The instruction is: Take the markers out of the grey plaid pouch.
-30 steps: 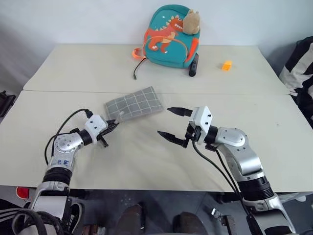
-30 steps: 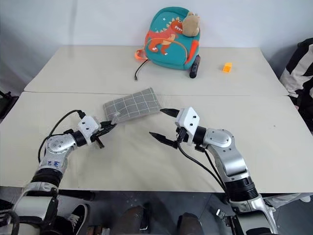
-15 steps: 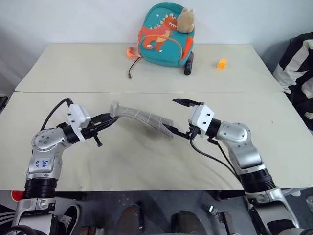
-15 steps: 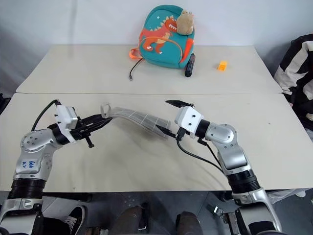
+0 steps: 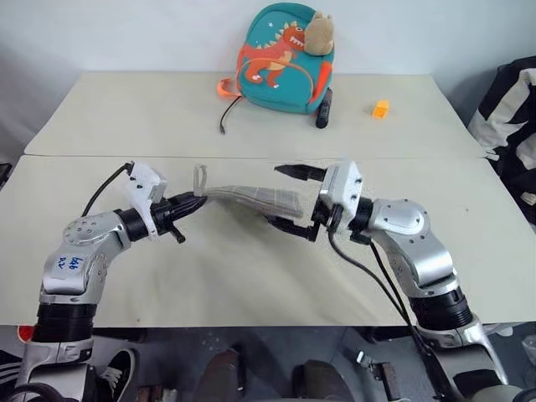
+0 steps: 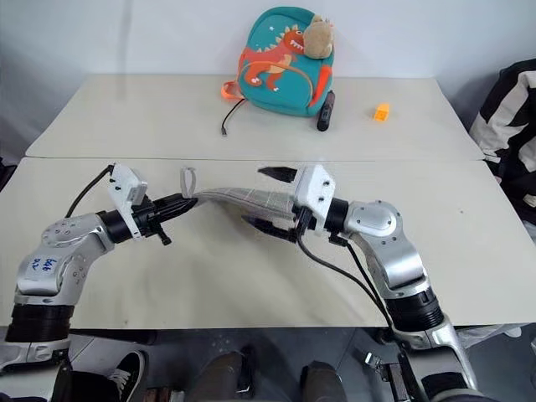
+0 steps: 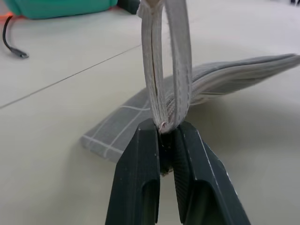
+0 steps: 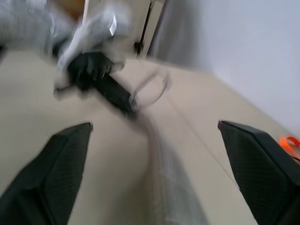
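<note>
Since the earlier frame, grey plaid pouch [image 5: 251,198] lifted off bench [image 5: 251,276]. Left pincer [image 5: 194,203] pressed together, pinching its near end. Right pincer [image 5: 286,198] spread wide, fingers above and below pouch's other end. Far beyond both: teal backpack [image 5: 280,57], orange block [image 5: 380,109].

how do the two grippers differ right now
The left gripper is shut, pinching one end of the grey plaid pouch; the right gripper is wide open, its fingers straddling the pouch's other end without closing on it. The left gripper points toward the right one, and the right points back at it. Both hang above the table, the right one higher, with the pouch stretched between them.
</note>
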